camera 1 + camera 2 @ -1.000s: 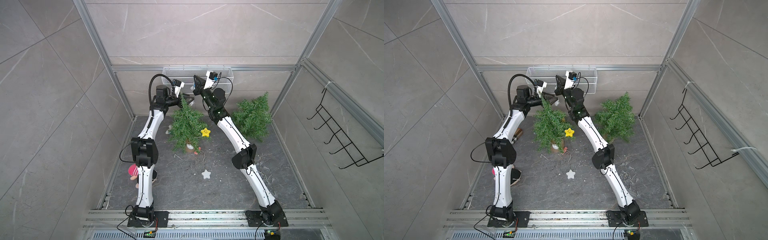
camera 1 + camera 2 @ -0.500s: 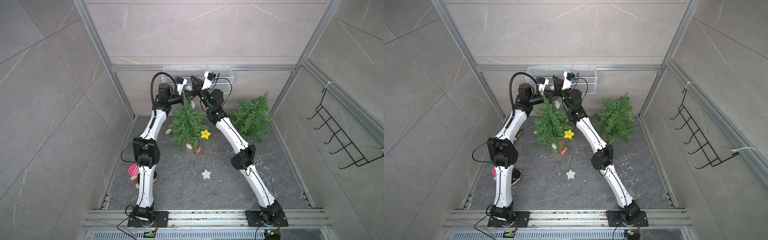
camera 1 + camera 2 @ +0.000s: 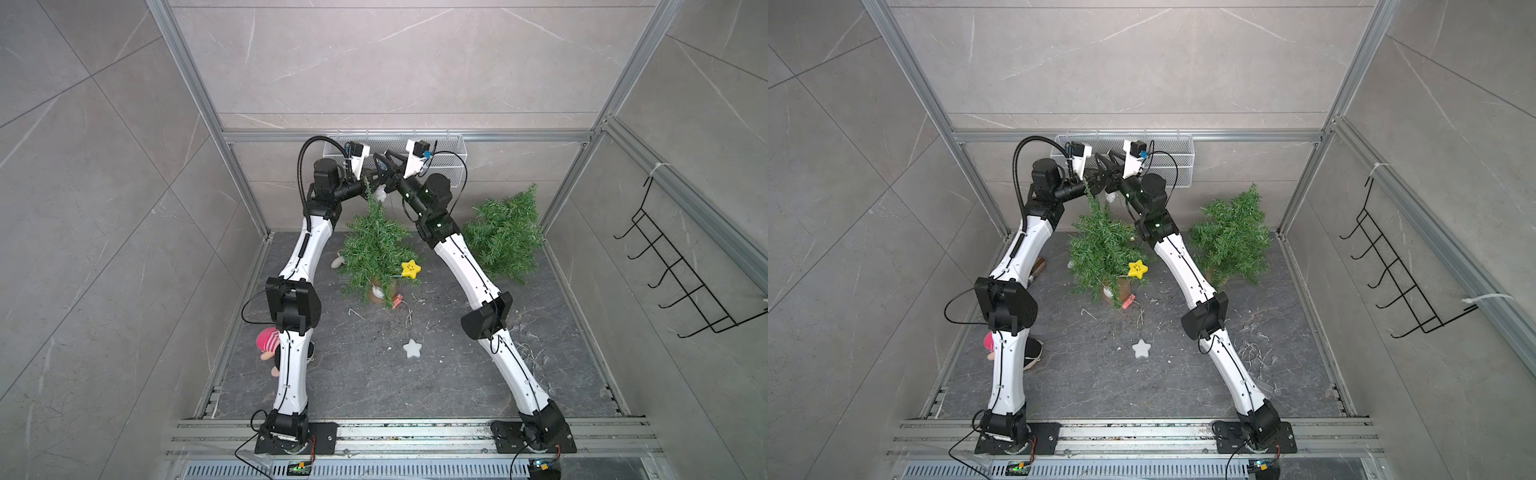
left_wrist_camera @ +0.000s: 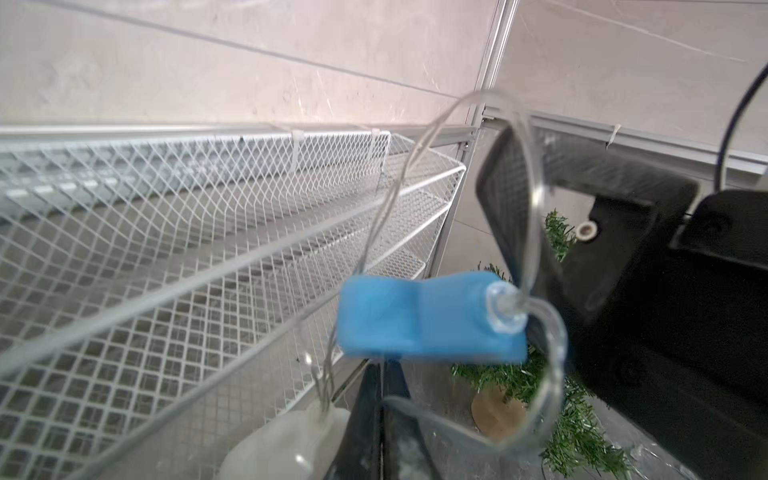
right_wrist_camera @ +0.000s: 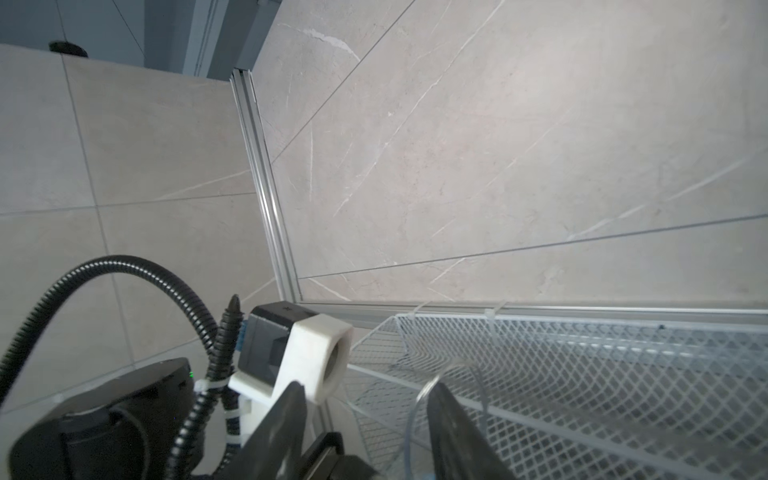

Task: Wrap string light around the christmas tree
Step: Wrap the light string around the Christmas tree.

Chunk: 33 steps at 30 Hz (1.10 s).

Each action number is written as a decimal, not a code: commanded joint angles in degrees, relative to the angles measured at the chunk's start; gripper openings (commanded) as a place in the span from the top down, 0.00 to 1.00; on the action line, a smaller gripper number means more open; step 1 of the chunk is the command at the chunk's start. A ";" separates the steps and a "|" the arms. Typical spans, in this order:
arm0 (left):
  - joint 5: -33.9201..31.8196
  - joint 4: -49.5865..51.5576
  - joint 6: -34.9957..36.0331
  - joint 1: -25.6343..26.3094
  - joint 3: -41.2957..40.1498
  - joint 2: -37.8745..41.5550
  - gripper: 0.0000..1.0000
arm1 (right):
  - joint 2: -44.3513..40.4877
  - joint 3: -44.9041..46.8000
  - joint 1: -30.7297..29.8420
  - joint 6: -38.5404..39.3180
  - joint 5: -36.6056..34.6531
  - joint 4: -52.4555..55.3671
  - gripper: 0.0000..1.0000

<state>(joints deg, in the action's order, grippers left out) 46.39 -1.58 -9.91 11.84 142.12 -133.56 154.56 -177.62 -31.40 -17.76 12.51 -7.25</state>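
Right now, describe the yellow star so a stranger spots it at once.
Find the tree between the left arm and right arm. The yellow star sits at its lower edge, nearer the right arm. The other star is white and lies on the floor.

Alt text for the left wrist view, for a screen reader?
The left gripper, shut, pinches the string light at a blue tab, and the clear wire loops over a finger of the open right gripper close by. A white mesh basket runs along the wall beside them, and a small tree shows behind the grippers.
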 commanded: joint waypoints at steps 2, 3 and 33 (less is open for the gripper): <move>-0.06 -5.50 -3.19 -0.11 3.32 1.18 1.00 | -2.17 -4.58 0.54 1.83 5.20 14.87 0.35; 0.01 -5.77 -3.21 0.03 3.45 1.14 1.00 | -2.83 -4.57 0.59 2.20 5.08 17.20 0.35; -0.95 -3.80 -1.25 1.09 1.47 1.25 1.00 | -27.40 5.37 5.39 6.36 -19.40 90.97 0.37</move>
<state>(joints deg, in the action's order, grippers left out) 45.23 -4.32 -12.88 12.78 143.68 -133.67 130.02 -175.28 -26.96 -11.94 -4.12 76.38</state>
